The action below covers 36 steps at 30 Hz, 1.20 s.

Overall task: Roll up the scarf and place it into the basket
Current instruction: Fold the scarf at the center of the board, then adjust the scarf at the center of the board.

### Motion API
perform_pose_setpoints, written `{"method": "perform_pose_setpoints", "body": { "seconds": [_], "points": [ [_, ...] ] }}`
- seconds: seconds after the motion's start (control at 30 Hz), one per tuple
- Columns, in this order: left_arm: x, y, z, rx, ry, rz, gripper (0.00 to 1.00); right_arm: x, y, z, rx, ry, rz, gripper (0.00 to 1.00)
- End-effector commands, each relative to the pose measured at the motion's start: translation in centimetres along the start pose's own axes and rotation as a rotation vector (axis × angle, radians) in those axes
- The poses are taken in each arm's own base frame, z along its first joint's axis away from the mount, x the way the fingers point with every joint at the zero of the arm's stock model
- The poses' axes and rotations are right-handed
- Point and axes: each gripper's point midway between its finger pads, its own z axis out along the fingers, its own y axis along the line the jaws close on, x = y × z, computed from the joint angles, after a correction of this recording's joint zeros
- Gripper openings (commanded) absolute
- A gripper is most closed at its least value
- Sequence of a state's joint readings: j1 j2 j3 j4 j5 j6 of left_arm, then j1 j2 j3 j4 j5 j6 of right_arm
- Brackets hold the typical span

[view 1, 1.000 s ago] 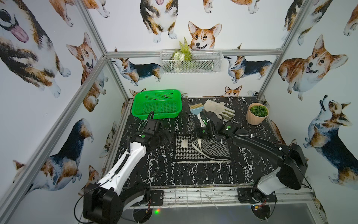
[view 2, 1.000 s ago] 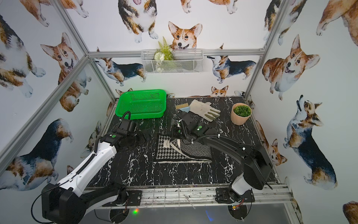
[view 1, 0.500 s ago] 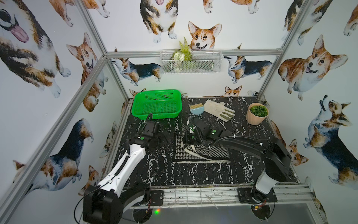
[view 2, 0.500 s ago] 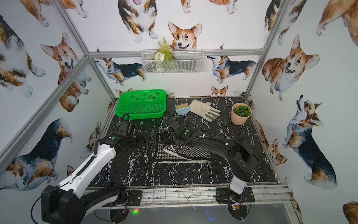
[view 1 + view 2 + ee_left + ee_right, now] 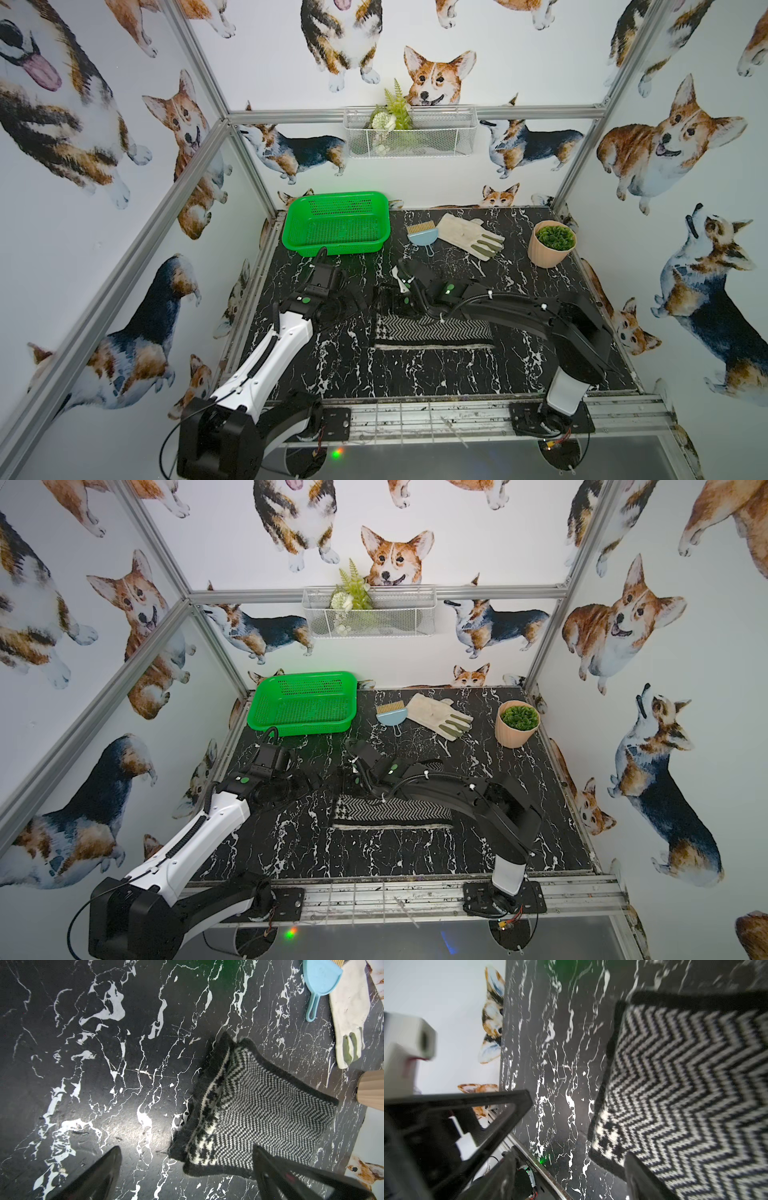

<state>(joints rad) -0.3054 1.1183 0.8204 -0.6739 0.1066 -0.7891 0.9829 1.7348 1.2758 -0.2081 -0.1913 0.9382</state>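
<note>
The scarf [image 5: 432, 330] lies folded flat at mid-table, zigzag face up, with a strip of houndstooth at its left end; both top views show it [image 5: 390, 810]. My left gripper [image 5: 187, 1167] stands open just left of that end, the scarf's [image 5: 259, 1109] corner lying loose between its fingers. My right gripper [image 5: 571, 1167] is open too, low over the same left end, one finger [image 5: 637, 1176] above the scarf [image 5: 685, 1084]. In a top view the two grippers, left [image 5: 353, 301] and right [image 5: 386, 297], nearly meet. The green basket [image 5: 336, 194] stands empty at the back left.
A cream glove [image 5: 465, 235] and a blue hand brush [image 5: 422, 237] lie behind the scarf. A potted plant [image 5: 550, 245] stands at the back right. A white wire basket [image 5: 409, 133] with ferns hangs on the rear wall.
My right gripper carried the scarf's end leftward, folding it over the houndstooth part, then opened and let go. The left arm barely moved.
</note>
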Motion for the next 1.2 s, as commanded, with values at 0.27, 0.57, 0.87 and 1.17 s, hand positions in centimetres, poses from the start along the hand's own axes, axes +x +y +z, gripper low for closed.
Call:
{"method": "perform_pose_setpoints", "body": {
  "seconds": [0.27,0.57,0.87,1.17],
  "points": [
    [4.9,-12.7,0.5,0.239,0.059,0.157,1.0,-7.4,-21.5,-13.7,0.68,-0.053,0.022,1.0],
    [10.1,-14.4,7.3,0.21,0.176,0.145,1.0,-4.2,-30.8,-13.6,0.822,0.081,0.13,1.0],
    [10.1,-8.7,13.5,0.01,0.251,0.079,1.0,0.0,-33.7,-11.1,0.83,0.188,0.223,1.0],
    [2.8,-6.0,15.8,-0.159,0.256,0.116,1.0,3.9,-28.8,-9.0,0.732,0.171,0.192,1.0]
  ]
}}
